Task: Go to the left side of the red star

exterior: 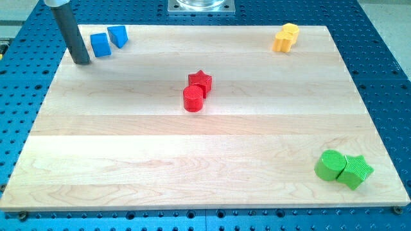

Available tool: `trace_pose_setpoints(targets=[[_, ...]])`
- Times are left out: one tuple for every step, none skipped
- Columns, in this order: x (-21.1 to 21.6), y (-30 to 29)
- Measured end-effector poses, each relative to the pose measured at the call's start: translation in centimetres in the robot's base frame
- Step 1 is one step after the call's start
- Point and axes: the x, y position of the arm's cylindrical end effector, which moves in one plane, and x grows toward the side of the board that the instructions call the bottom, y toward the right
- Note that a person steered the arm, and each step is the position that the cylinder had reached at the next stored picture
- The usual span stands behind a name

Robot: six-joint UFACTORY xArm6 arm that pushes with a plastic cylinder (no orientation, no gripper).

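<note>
While my tip (82, 61) rested near the top left corner of the wooden surface (205, 160), the red star (200, 81) sat well apart from it, a little above the middle of the board and slightly toward the view's left of centre. The rod came down from the view's top left edge, leaning a bit, and its lower end met the wood just to the left of a blue cube (100, 44). That cube touched, or very nearly touched, a second blue block (118, 35) on its right, whose exact shape I could not make out. A red cylinder (193, 98) stood directly below and slightly left of the star, the two pressed together. Far off at the view's top right, two yellow blocks sat together near the board's edge. At the bottom right corner, a green cylinder (330, 165) and a green star (356, 171) lay side by side, touching, the star on the right. This arm carried no fingers at all, only the plain dark rod, so nothing was being held. A blue perforated bench (385, 77) surrounded the board on every side.
</note>
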Motion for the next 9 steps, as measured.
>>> trace_pose_setpoints(targets=[[0.0,0.1],[0.0,0.4],[0.0,1.0],[0.5,1.0],[1.1,1.0],[1.9,1.1],[4.3,4.9],[6.0,6.1],[6.2,11.6]])
